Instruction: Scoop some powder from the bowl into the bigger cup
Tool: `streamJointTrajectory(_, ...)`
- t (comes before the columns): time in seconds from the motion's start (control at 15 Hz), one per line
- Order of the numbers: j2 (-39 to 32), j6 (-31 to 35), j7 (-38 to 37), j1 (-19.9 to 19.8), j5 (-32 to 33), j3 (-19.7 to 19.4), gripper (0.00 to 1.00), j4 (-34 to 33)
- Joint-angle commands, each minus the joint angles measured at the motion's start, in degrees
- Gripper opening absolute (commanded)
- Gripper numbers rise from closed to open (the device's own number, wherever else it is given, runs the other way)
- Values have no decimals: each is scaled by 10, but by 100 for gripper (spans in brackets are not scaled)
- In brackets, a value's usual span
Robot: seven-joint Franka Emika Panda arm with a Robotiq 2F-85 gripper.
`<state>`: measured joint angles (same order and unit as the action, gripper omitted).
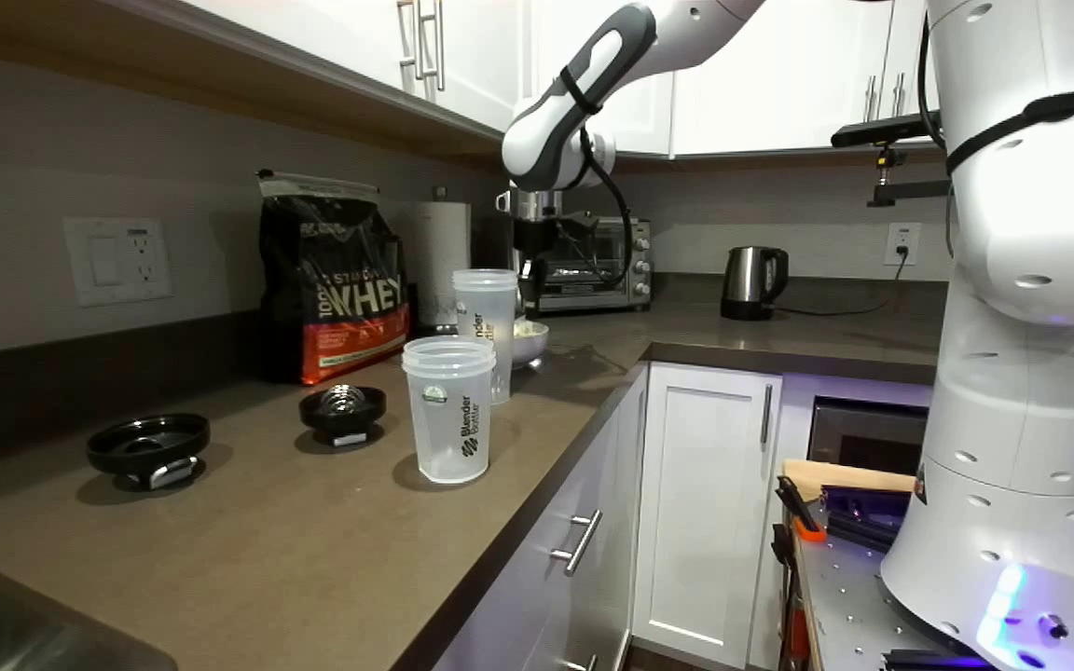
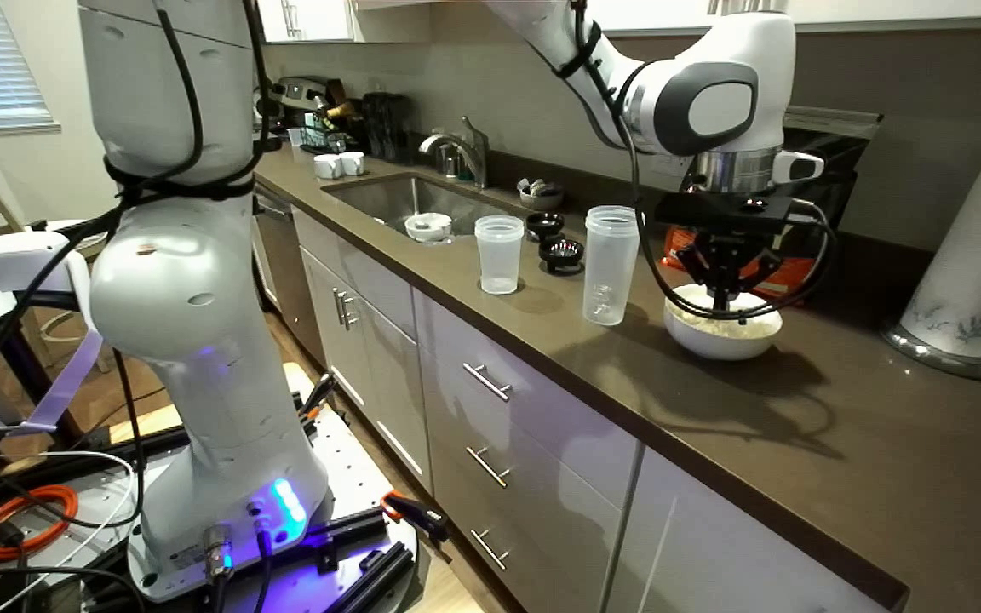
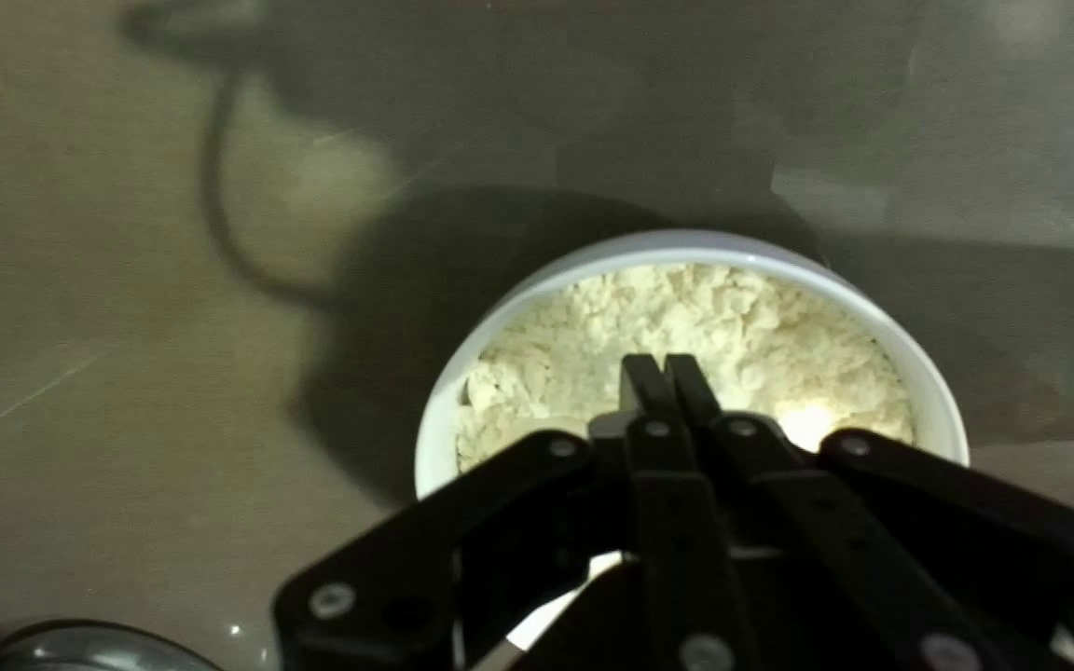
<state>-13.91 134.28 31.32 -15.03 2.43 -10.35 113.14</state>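
Got, left to right in both exterior views: shorter Blender Bottle cup [image 2: 500, 260] near front edge of countertop [image 2: 882, 443], bigger Blender Bottle cup [image 2: 613, 271] upright slightly farther in, white bowl [image 2: 723, 345] of powder [image 3: 705, 317] farther in again. Have gripper [image 3: 662, 366] closed over powder, can't tell if pinching anything.

Wrist view close above bowl [image 3: 686, 246], exterior views farther off, seemingly opposed, sharing counter [image 1: 295, 531]

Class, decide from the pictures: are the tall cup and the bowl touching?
Apart: an exterior view shows a strip of counter between the tall cup and the bowl.
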Motion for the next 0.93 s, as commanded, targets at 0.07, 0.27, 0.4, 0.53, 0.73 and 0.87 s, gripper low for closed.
streamJointTrajectory(0.07,-8,-19,16,-15,-16,7,1,-19)
streamJointTrajectory(0.27,-6,-25,17,-19,-24,8,1,-21)
streamJointTrajectory(0.4,-7,-30,17,-20,-33,9,1,-22)
streamJointTrajectory(0.53,-7,-36,17,-21,-43,10,1,-23)
streamJointTrajectory(0.73,-6,-44,19,-22,-59,10,1,-25)
streamJointTrajectory(0.87,-6,-50,19,-23,-67,9,1,-29)
